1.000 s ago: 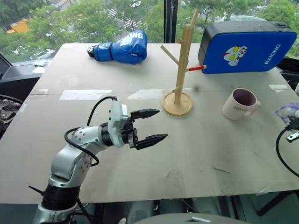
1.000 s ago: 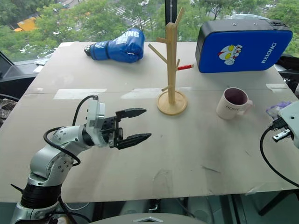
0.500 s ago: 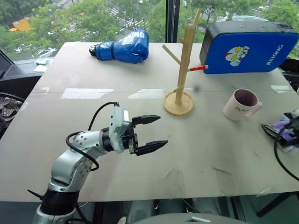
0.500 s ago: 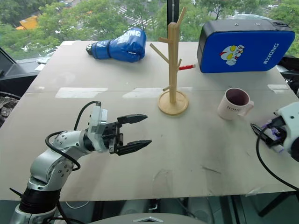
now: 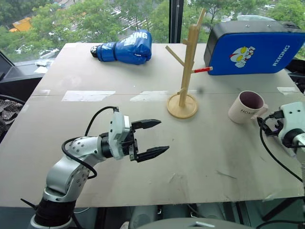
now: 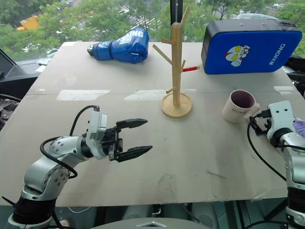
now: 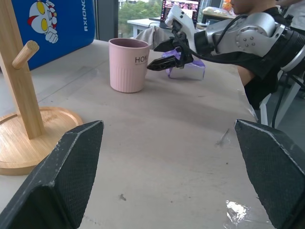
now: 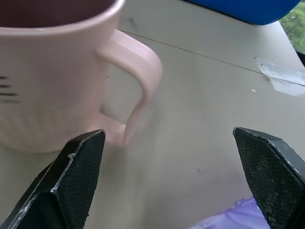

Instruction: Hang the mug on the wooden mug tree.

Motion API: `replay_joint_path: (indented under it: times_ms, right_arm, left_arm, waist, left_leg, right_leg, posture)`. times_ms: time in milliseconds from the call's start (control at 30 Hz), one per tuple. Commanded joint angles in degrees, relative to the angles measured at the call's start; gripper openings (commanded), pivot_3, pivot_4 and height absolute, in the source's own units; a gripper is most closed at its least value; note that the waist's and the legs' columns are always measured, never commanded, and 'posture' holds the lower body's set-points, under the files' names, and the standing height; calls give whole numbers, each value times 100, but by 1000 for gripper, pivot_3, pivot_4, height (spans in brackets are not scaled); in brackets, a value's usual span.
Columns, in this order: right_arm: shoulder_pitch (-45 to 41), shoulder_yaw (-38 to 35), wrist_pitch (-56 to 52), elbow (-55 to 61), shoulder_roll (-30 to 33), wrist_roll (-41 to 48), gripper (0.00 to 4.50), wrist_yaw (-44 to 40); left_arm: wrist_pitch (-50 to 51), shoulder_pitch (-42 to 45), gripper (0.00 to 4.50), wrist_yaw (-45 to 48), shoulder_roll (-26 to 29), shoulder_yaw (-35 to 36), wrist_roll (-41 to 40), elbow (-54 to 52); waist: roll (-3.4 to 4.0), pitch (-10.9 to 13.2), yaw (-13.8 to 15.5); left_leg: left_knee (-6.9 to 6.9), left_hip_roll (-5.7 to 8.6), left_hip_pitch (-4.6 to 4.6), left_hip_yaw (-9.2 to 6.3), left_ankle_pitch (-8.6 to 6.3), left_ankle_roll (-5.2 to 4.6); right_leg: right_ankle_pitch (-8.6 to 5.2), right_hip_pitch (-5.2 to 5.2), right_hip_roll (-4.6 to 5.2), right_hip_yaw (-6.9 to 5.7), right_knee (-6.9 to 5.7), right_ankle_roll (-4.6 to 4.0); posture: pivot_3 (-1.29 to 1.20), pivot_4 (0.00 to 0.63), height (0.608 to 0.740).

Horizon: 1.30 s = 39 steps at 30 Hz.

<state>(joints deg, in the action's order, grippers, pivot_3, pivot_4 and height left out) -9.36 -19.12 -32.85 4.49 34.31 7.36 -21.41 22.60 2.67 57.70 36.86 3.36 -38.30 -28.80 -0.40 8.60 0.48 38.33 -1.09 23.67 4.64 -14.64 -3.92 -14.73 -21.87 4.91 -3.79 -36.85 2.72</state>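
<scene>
The off-white mug [image 5: 248,106] stands upright on the table, right of the wooden mug tree [image 5: 186,71], with its handle [image 8: 138,81] turned toward my right gripper. My right gripper [image 7: 164,55] is open and level just right of the mug, and the handle lies ahead of its spread fingers [image 8: 81,176], apart from them. The mug tree has slanted pegs, one red-tipped, on a round disc base. My left gripper [image 5: 164,136] hovers open and empty over the table's front left, pointing right toward the tree.
A blue boxing glove [image 5: 124,47] lies at the back left and a blue pad [image 5: 252,47] stands at the back right behind the mug. Purple-and-white plastic wrap [image 7: 188,69] lies beside my right gripper near the table's right edge.
My right gripper came in from the table's right edge, past the purple wrap, to just beside the mug's handle, and its fingers opened. The left arm has hardly moved.
</scene>
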Motion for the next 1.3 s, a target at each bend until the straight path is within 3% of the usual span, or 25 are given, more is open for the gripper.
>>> replay_joint_path:
  times_ms: [33, 133, 333, 400, 633, 733, 867, 1033, 1300]
  right_arm:
    - [-468, 109, 514, -530, -173, -87, 4346, 236]
    - [-792, 211, 780, -1089, -361, -36, 3565, 238]
    - [-873, 326, 1170, -1420, -352, 47, 809, 34]
    - [-826, 292, 1184, -1299, -287, 142, 113, -116]
    - [-882, 472, 807, -156, 288, 821, 27, -1372]
    - [-1576, 888, 525, 130, 680, 1076, 27, -2114]
    - [-2689, 1645, 492, -221, 932, 981, 27, -2920]
    - [-4021, 2433, 969, -1151, 776, 558, 27, -3551]
    - [-5118, 2903, 1161, -1907, 481, 135, 27, -3864]
  left_arm:
    - [-135, -89, 4500, -45, 64, 190, -31, -275]
    - [-155, -157, 4500, -95, 77, 250, -22, -309]
    - [-190, -270, 4500, -239, 73, 386, -17, -307]
    - [-218, -317, 4500, -331, 13, 434, -9, -285]
    - [-912, -562, 4500, -647, -391, 615, 389, 65]
    - [-1212, -628, 4500, -535, -594, 806, 215, 223]
    - [-1261, -809, 4500, -306, -623, 998, -95, 241]
    - [-1149, -1091, 4500, -187, -556, 1259, -538, 49]
    - [-1059, -1677, 4500, -185, -508, 1725, -1064, -292]
  waist:
    - [0, 0, -22]
    - [1, 1, -39]
    - [3, 2, -13]
    - [5, 2, -17]
    - [19, 10, 14]
    - [35, 19, -79]
    - [26, 16, -122]
    - [20, 25, -99]
    - [16, 32, -125]
  left_leg:
    - [1, -1, -1, 2, 0, 0]
    - [1, -1, -1, 1, 0, 0]
    - [0, 0, 4, 1, 1, 1]
    - [-1, 0, 4, 0, 1, 1]
    - [0, -1, 2, -3, 1, 1]
    - [1, -7, 0, 6, 0, 0]
    - [-1, -13, 2, -1, 0, 0]
    - [-2, -13, 18, -1, 0, 0]
    - [-2, -8, 22, 9, -1, 1]
  right_leg:
    - [0, 0, -1, 0, -1, 0]
    - [1, 0, -2, 1, -3, 0]
    - [1, 0, 3, 0, 0, 0]
    - [1, -1, 3, 0, 0, 0]
    - [1, 2, 6, 3, -2, -1]
    - [2, -2, 10, 2, -1, -1]
    - [2, -7, 16, -1, -1, -3]
    - [2, -22, 24, -1, 0, -5]
    - [3, -26, 40, -9, 2, -4]
  posture:
    - [0, 150, 731]
    - [0, 150, 731]
    - [0, 150, 731]
    - [0, 150, 731]
    - [0, 150, 731]
    - [0, 150, 731]
    - [0, 150, 731]
    - [0, 150, 731]
    - [0, 150, 731]
